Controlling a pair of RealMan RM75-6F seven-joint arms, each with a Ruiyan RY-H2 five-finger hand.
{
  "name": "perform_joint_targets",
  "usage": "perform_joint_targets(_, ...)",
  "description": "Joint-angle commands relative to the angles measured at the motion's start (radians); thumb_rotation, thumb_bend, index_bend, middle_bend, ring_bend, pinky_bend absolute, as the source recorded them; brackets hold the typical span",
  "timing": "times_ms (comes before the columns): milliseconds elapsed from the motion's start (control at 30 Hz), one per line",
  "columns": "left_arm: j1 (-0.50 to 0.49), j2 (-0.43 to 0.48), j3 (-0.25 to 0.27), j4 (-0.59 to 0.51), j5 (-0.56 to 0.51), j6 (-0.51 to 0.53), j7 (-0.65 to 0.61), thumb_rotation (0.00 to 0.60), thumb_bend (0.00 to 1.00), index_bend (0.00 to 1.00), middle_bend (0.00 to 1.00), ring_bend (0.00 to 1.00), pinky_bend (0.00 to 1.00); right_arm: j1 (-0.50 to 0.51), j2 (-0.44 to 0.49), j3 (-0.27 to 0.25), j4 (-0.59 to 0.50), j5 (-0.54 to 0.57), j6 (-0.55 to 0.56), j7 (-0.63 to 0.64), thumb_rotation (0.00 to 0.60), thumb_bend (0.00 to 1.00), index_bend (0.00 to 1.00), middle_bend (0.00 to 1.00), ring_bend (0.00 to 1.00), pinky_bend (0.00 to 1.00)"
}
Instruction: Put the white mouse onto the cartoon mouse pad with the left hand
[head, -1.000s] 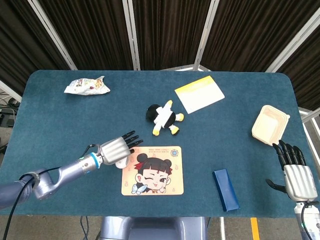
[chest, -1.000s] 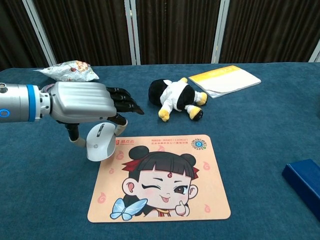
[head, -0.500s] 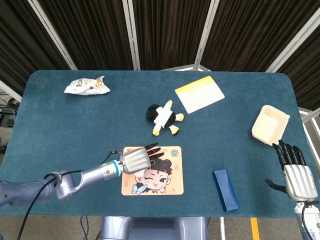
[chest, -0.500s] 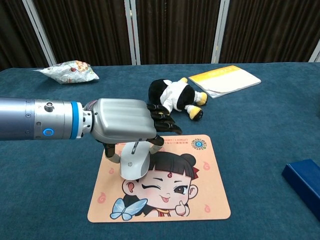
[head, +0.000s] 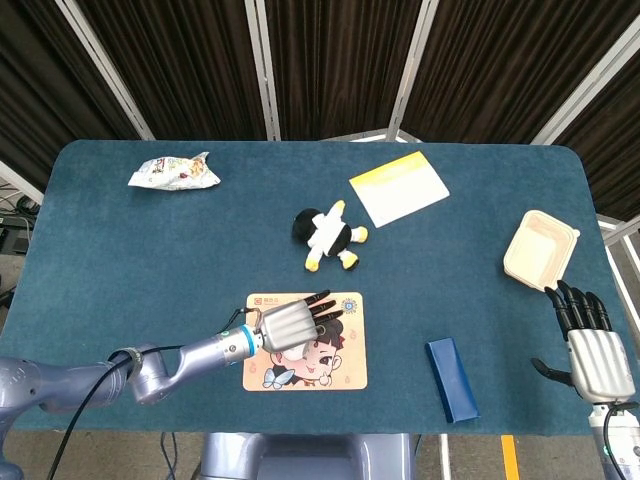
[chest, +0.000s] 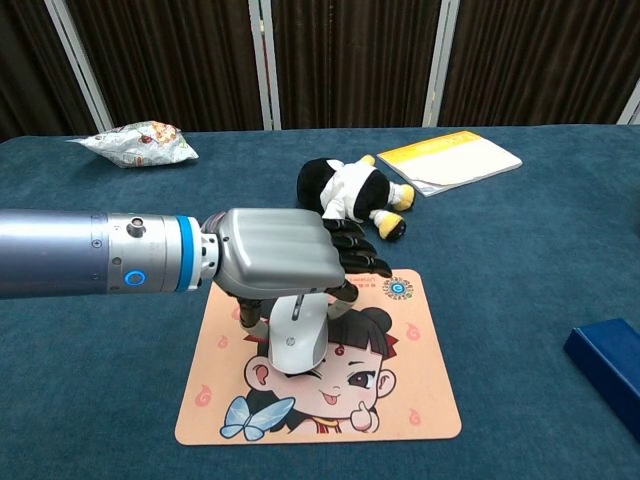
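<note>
The left hand (chest: 275, 262) is clamped on the white mouse (chest: 297, 338), which sits over the middle of the cartoon mouse pad (chest: 410, 400) at lower centre of the chest view. The mouse looks light, rigid and smooth, so it may slip; its flanks seem the safest hold, between thumb and fingers. Only the chest view clearly shows the mouse under the palm; the head view hides most of it beneath the hand, but alone shows the right hand (head: 596, 360) at lower right, fingers apart, holding nothing
</note>
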Motion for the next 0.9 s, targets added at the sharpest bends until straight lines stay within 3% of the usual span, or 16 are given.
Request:
perform_joint_targets(33, -0.001, -0.013, -0.007, -0.004, -0.019, -0.008, 0.01, 0.6, 0.19, 0.49, 0.0, 0.0, 0.0, 0.0, 0.0, 0.0, 0.0, 0.0, 0.0, 0.001, 0.6, 0.1, 0.03, 0.0, 0.0, 0.0)
perform_joint_targets(200, -0.003, -0.024, -0.013, -0.01, -0.043, -0.011, 0.043, 0.6, 0.19, 0.41, 0.0, 0.0, 0.0, 0.0, 0.001, 0.0, 0.001, -0.001, 0.0, 0.003, 0.6, 0.1, 0.03, 0.0, 0.0, 0.0)
perform_joint_targets(367, 0.003, -0.026, -0.014, -0.016, -0.051, 0.005, 0.064, 0.6, 0.19, 0.19, 0.0, 0.0, 0.0, 0.0, 0.001, 0.0, 0.001, -0.001, -0.001, 0.004, 0.6, 0.1, 0.03, 0.0, 0.0, 0.0)
perform_joint_targets(433, 0.005, -0.026, -0.012, -0.017, -0.05, 0.014, 0.072, 0.6, 0.19, 0.14, 0.0, 0.0, 0.0, 0.0, 0.001, 0.0, 0.001, -0.001, -0.001, 0.004, 0.6, 0.1, 0.03, 0.0, 0.0, 0.0)
perform_joint_targets(767, 0.018, 0.029, 0.0, -0.067, -0.051, 0.055, 0.102, 0.6, 0.19, 0.13, 0.0, 0.0, 0.0, 0.0, 0.001, 0.0, 0.001, 0.0, 0.0, 0.004, 0.6, 0.1, 0.03, 0.0, 0.0, 0.0)
perform_joint_targets(900, 0.063, 0.097, -0.008, -0.133, -0.06, 0.138, 0.132, 0.6, 0.19, 0.12, 0.0, 0.0, 0.0, 0.0, 0.001, 0.0, 0.002, 0.0, 0.0, 0.005, 0.6, 0.1, 0.03, 0.0, 0.0, 0.0)
